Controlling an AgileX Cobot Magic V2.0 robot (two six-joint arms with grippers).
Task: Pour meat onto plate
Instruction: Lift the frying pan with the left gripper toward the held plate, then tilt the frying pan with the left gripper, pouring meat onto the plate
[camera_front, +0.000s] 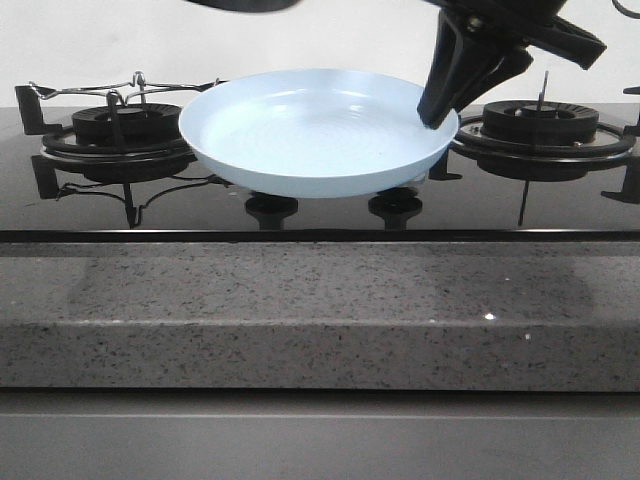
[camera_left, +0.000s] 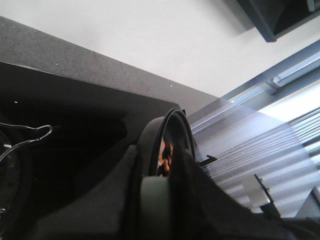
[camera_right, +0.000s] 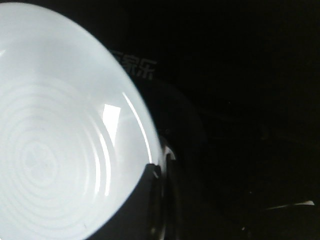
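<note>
The pale blue-white plate (camera_front: 315, 130) hangs empty, a little above the black stovetop, between the two burners. My right gripper (camera_front: 440, 110) is shut on its right rim; in the right wrist view one dark finger (camera_right: 142, 205) lies over the plate's (camera_right: 60, 140) edge. My left gripper (camera_left: 160, 172) is shut on the grey handle (camera_left: 155, 205) of the black frying pan (camera_left: 172, 125), seen edge-on and tilted. Light-brown meat (camera_left: 165, 157) shows inside the pan. A dark shape (camera_front: 245, 4) at the front view's top edge is above the plate; the left gripper itself is hidden there.
A left burner (camera_front: 125, 125) carries a thin wire rack (camera_front: 130, 90). A right burner (camera_front: 540, 125) stands behind my right gripper. Two black knobs (camera_front: 270, 208) sit under the plate. A speckled granite counter edge (camera_front: 320, 310) runs along the front.
</note>
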